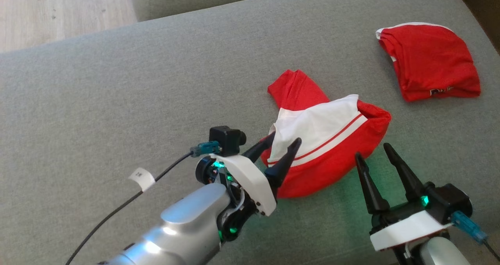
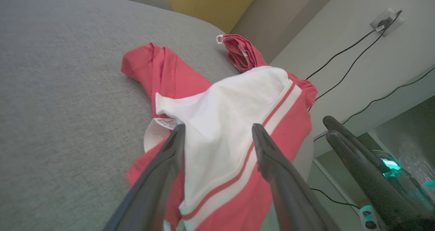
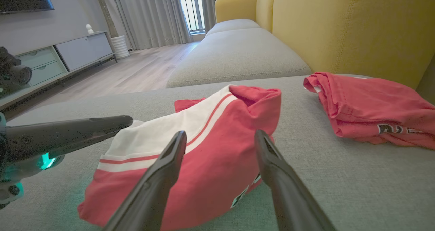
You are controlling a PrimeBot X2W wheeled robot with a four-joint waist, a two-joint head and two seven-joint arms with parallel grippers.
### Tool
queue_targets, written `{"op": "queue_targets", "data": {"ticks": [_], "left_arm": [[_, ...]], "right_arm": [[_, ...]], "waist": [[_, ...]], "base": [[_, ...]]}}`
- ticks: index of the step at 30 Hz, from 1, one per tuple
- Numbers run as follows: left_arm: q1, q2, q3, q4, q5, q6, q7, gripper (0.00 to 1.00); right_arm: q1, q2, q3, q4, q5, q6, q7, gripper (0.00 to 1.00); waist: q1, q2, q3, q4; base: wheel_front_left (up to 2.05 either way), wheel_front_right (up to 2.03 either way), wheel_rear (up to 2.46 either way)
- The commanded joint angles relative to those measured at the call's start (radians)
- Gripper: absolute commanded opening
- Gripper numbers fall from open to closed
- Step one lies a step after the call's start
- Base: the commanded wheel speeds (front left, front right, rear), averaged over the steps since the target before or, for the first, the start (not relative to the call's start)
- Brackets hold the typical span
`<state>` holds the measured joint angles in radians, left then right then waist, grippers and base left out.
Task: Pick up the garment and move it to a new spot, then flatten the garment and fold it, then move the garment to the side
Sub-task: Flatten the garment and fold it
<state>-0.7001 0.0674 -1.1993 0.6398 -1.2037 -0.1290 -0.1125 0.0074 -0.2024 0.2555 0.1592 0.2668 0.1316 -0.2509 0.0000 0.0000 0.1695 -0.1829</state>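
A red and white garment (image 1: pixel 324 140) lies roughly folded on the grey sofa cushion (image 1: pixel 117 101), one red sleeve sticking out at its far side. My left gripper (image 1: pixel 284 140) is open at the garment's left edge, its fingertips over the white panel (image 2: pixel 224 122) and holding nothing. My right gripper (image 1: pixel 373 150) is open just right of the garment (image 3: pixel 204 156), fingers spread above the cushion with nothing between them. The left wrist view also shows the right gripper's fingers (image 2: pixel 353 149) at the lower right.
A second red garment (image 1: pixel 429 66) lies folded at the far right of the cushion, also in the right wrist view (image 3: pixel 370 108). A yellow sofa back (image 3: pixel 340 27) rises behind it. Wooden floor (image 1: pixel 50 11) lies beyond the cushion's far left edge.
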Motion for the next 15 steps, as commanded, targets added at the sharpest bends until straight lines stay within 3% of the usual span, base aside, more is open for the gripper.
{"op": "queue_targets", "data": {"ticks": [1,6,7,8,9,15], "left_arm": [[-0.042,-0.007,0.024,-0.023,-0.004,0.002,0.002,1.0],[-0.046,-0.011,0.006,-0.01,0.0,0.001,0.007,1.0],[-0.046,-0.011,0.006,-0.008,0.003,0.001,-0.004,0.65],[-0.046,-0.012,0.007,-0.008,0.005,0.001,-0.016,0.15],[-0.047,-0.012,0.006,-0.008,0.006,0.001,-0.025,0.0],[-0.073,-0.015,-0.007,-0.028,0.015,-0.001,-0.065,0.0]], "right_arm": [[-0.018,-0.02,0.017,-0.028,-0.004,-0.001,-0.011,1.0],[-0.015,-0.022,0.016,-0.027,-0.001,-0.001,-0.011,1.0],[-0.014,-0.022,0.016,-0.026,-0.001,-0.001,-0.011,1.0],[-0.013,-0.021,0.016,-0.026,-0.001,-0.001,-0.011,1.0],[-0.013,-0.02,0.017,-0.024,-0.002,-0.001,-0.011,1.0],[-0.015,-0.011,0.032,-0.02,0.002,-0.001,-0.011,1.0]], "waist": [[0.0,0.0,0.0,-0.002],[0.0,0.0,-0.003,-0.009],[0.0,0.0,-0.005,-0.01],[0.0,0.0,-0.006,-0.011],[0.0,0.0,-0.01,-0.012],[0.0,0.0,-0.037,-0.038]], "base": [[0.0,0.0,0.0],[0.0,0.0,0.0],[0.0,0.0,0.0],[0.0,0.0,0.0],[0.0,0.0,0.0],[0.0,0.0,0.0]]}}
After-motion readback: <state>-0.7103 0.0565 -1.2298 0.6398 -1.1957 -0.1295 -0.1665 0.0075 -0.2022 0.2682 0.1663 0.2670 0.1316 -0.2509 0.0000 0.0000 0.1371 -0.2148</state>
